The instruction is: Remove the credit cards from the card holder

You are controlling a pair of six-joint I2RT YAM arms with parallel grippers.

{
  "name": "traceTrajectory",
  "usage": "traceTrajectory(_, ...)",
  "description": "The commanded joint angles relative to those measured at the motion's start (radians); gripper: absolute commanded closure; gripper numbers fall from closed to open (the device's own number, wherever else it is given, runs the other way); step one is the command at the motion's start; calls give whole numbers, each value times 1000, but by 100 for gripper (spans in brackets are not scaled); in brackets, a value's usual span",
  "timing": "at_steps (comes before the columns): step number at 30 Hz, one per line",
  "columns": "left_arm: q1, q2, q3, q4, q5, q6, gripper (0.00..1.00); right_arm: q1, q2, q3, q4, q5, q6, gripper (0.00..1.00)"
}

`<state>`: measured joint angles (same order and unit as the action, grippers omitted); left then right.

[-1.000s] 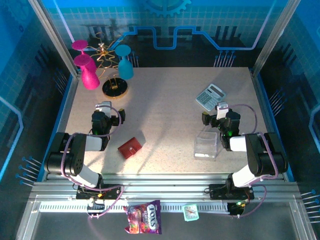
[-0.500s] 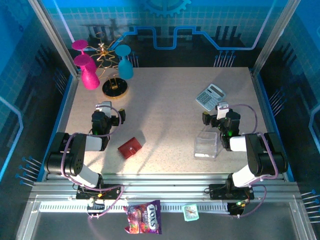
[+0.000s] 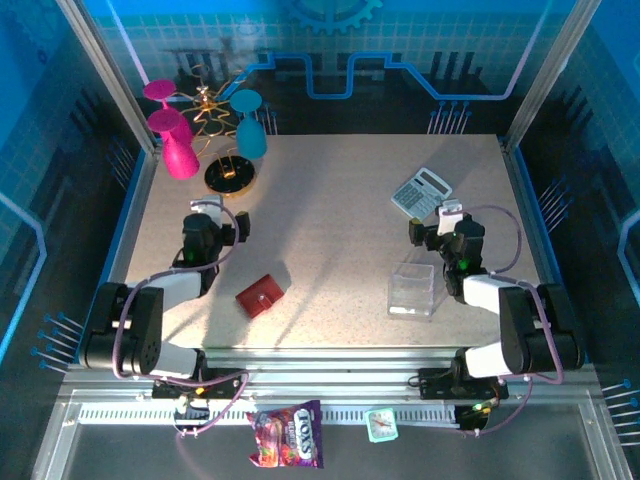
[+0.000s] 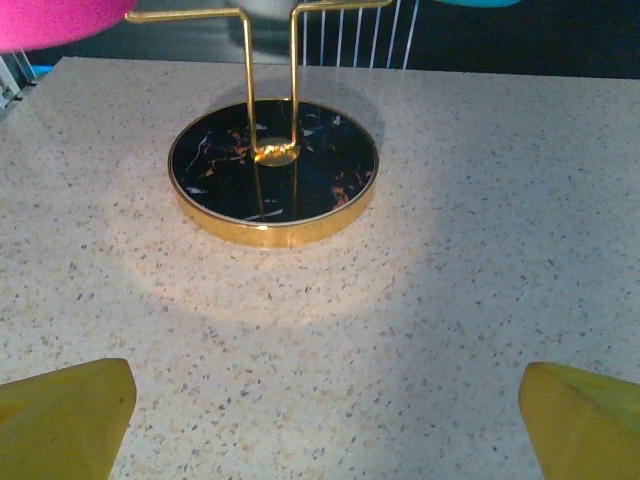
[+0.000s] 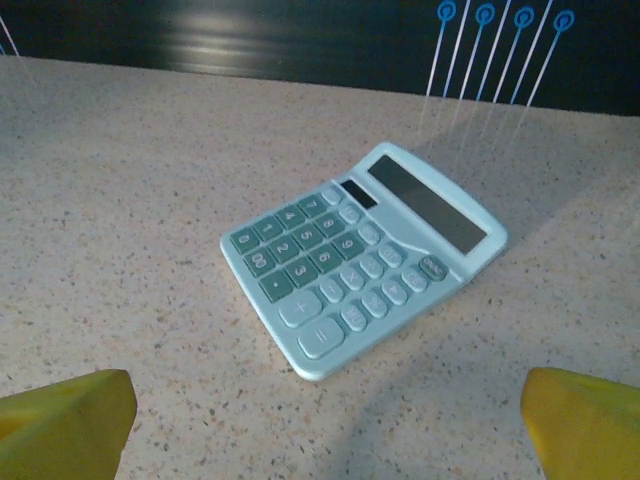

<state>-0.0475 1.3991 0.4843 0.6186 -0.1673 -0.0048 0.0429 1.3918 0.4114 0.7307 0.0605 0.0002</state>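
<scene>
While the red card holder point(image 3: 260, 294) lies flat on the speckled counter point(image 3: 330, 240), red outer face up and tilted at an angle, both arms hover well apart from it. It sits toward the near edge, left of centre, closer to the left arm than to the right.

The left end effector point(image 3: 207, 208) hangs beyond the holder, toward the back-left corner. Its wrist camera shows the yellow fingertips point(image 4: 60, 415) spread wide at the bottom corners of the view, jaws released and gripping nothing. Ahead of it stands a round black base with a gold rim point(image 4: 273, 170), from which thin gold rods rise. From above, pink cups point(image 3: 175, 140) and a teal cup point(image 3: 248, 125) hang on that stand.

A clear plastic box point(image 3: 412, 290) rests to the right of the holder, near the right arm. The right end effector point(image 3: 447, 212) hovers just past that box, its fingers likewise parted wide and empty. It faces a pale blue calculator point(image 5: 363, 255) lying at an angle on the counter.

A purple candy bag point(image 3: 288, 435) lies on the front rail below the arm bases.
</scene>
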Motion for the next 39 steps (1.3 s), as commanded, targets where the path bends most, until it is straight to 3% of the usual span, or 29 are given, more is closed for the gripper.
traceTrajectory(1,-30,-58,59,-198,-44,-51,1,21,-60,67,-161,31,17,0)
traceTrajectory(6,-110,-173,74,-358,-50,-53,0,26,-127,170,-441,35,97,0)
traceTrajectory(10,-132,-253,120,-554,-26,-144,1,29,-178,248,-682,6,170,3)
traceTrajectory(16,-153,-302,221,-846,33,-235,1,29,-211,380,-1059,-67,279,15)
traceTrajectory(20,-157,-310,266,-969,64,-248,1,30,-244,406,-1211,-80,310,21)
traceTrajectory(30,-158,-325,446,-1259,124,-238,1,27,-246,387,-1360,-67,333,34)
traceTrajectory(36,-158,-301,524,-1329,132,-128,1,27,-216,350,-1342,-50,351,50)
traceTrajectory(39,-158,-322,498,-1272,137,-87,1,27,-191,341,-1324,-62,350,56)
